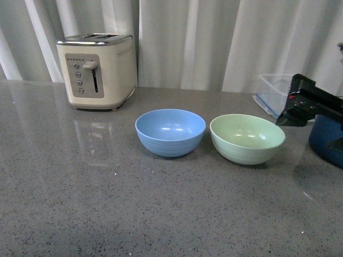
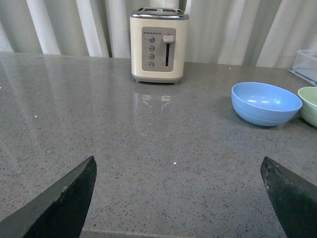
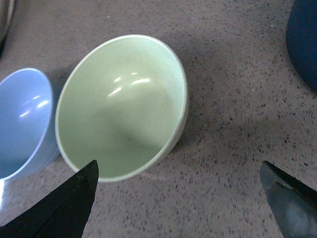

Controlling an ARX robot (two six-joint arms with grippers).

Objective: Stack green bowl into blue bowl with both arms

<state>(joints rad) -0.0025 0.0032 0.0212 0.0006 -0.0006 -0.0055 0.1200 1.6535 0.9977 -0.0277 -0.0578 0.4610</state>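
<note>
- You can see the green bowl (image 1: 247, 138) sitting upright on the counter (image 1: 107, 203), right of the middle. It is round, pale mint, slightly shiny, with little ribs around its lower outside.
- The blue bowl (image 1: 170, 131) sits just left of it. It is sky blue with the same round shape and the same ribs. A thin gap shows between the two rims.
- Both bowls have nothing inside.
- The counter is grey stone with tiny dark and white specks. It is smooth and a bit shiny.
- Your right tool (image 3: 178, 166) is open wide and holds nothing. Its two flat black fingers (image 3: 64, 208) are thin and pointed. It hangs above the green bowl's edge and the bare counter beside it.
- In the front view your right arm (image 1: 311, 101) shows as a bulky black block at the far right, just past the green bowl.
- Your left tool (image 2: 178, 161) is also open wide and holds nothing. It hangs over bare counter, well to the left of the blue bowl.
- A cream toaster (image 1: 97, 69) with a shiny metal top stands far back on the left.
- A dark blue pot (image 1: 328, 140) sits at the right edge, and a clear plastic box (image 1: 276, 91) lies behind it.
- A pale folded curtain (image 1: 214, 37) hangs at the back.
</note>
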